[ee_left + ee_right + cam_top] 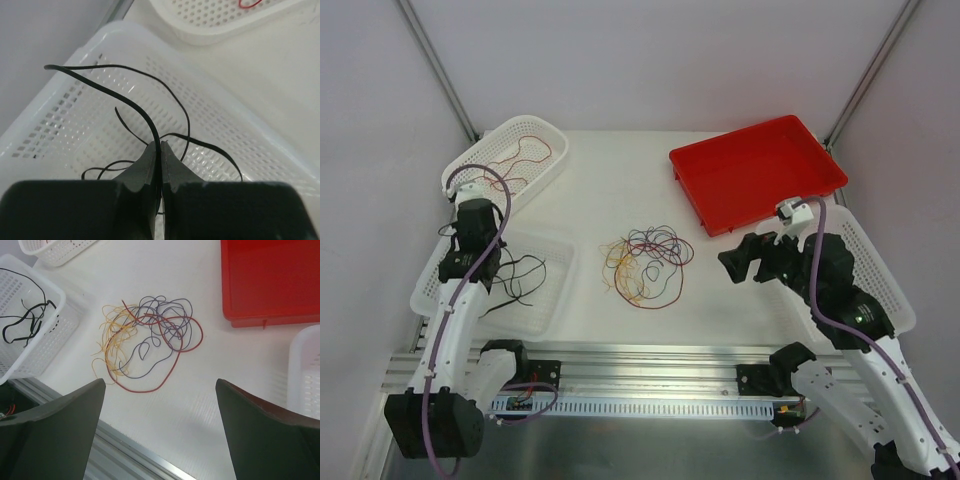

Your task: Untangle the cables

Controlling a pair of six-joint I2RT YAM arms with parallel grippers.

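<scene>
A loose clump of thin cables [645, 265] in red, pale yellow and dark purple lies on the table's middle; it also shows in the right wrist view [145, 342]. My left gripper [161, 144] is shut on a black cable [125, 100], which curls over the white left basket [60, 115]. From above, the left gripper [480, 285] hangs over that basket [555, 300] and the black cable [525, 272] trails in it. My right gripper [160, 382] is open and empty, above the table just right of the clump [735, 262].
A second white basket [550, 135] at the back left holds a red cable [525, 150]. A red tray [755, 170] stands at the back right. Another white basket [890, 290] sits under the right arm. A metal rail [650, 375] runs along the near edge.
</scene>
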